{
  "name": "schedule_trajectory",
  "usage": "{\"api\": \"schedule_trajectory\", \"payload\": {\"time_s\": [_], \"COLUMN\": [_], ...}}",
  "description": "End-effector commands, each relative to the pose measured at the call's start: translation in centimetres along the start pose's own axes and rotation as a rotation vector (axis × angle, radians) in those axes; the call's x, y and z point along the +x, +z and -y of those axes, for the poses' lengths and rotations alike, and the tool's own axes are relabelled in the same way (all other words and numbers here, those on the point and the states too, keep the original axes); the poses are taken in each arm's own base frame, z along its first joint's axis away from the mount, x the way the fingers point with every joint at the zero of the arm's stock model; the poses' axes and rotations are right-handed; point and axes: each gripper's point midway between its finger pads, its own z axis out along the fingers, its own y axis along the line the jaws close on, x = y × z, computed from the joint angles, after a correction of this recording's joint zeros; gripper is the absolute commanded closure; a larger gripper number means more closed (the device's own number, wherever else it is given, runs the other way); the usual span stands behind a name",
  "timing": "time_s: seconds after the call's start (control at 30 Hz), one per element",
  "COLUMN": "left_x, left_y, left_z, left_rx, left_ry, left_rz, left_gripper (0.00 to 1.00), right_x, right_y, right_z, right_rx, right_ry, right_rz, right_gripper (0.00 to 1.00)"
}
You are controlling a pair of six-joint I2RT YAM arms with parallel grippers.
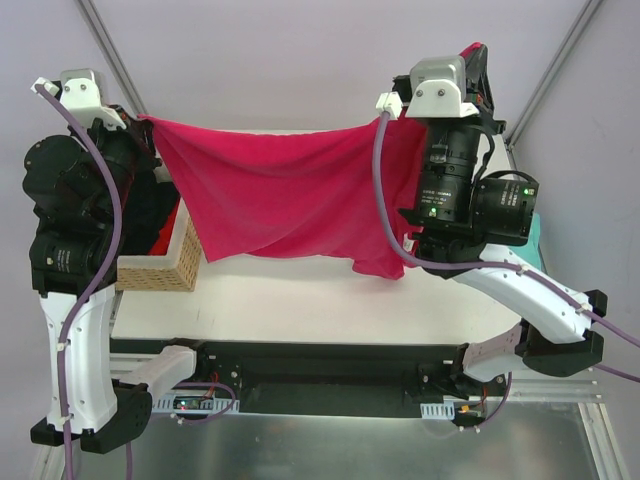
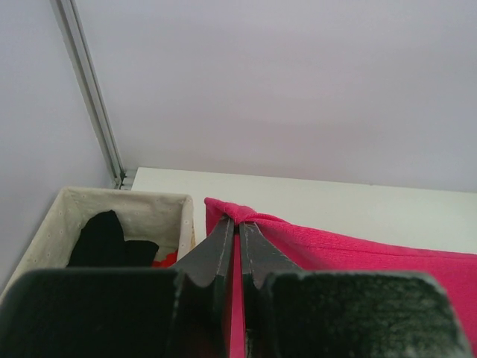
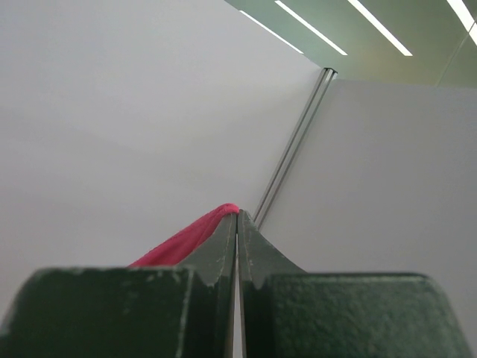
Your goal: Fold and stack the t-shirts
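The magenta-pink t-shirt (image 1: 290,200) hangs spread in the air between both grippers, with its lower edge drooping over the white table (image 1: 300,300). My left gripper (image 1: 148,122) is shut on its left corner; in the left wrist view the fingers pinch the bunched pink cloth (image 2: 358,253) at the gripper tips (image 2: 238,222). My right gripper (image 1: 478,50) is raised higher and shut on the right corner, and pink cloth (image 3: 186,242) trails left from its tips (image 3: 237,216). A sliver of teal cloth (image 1: 537,228) shows behind the right arm; the remainder is hidden.
A woven basket (image 1: 160,262) stands at the table's left edge under the left arm. In the left wrist view the basket (image 2: 119,203) holds a black garment (image 2: 108,239) and something orange-red. Grey walls with metal posts close in the back.
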Motion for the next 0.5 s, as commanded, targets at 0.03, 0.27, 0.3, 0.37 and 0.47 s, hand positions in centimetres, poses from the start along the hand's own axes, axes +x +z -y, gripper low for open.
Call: {"api": "schedule_trajectory", "payload": {"time_s": [0.03,0.27,0.3,0.37,0.47], "left_x": [-1.80,-2.01,-1.95,-1.81,-1.99], "left_y": [-0.49,-0.67,-0.64,-0.62,-0.97], "left_z": [-0.22,-0.21,-0.21,-0.28,-0.25], "left_rx": [-0.009,-0.008,-0.008,-0.011,-0.009], "left_ry": [0.005,0.000,0.000,0.001,0.000], "left_rz": [0.060,0.066,0.065,0.062,0.070], "left_gripper": [1.00,1.00,1.00,1.00,1.00], "right_x": [-0.71,-0.89,-0.89,-0.82,-0.85], "right_y": [-0.15,-0.36,-0.36,-0.40,-0.46], "right_z": [4.19,4.63,4.64,4.55,4.32], "right_rx": [0.070,0.074,0.074,0.072,0.073], "right_ry": [-0.209,-0.206,-0.206,-0.204,-0.210], "right_rz": [0.019,0.026,0.026,0.023,0.026], "right_gripper": [0.99,0.99,0.99,0.99,0.99]}}
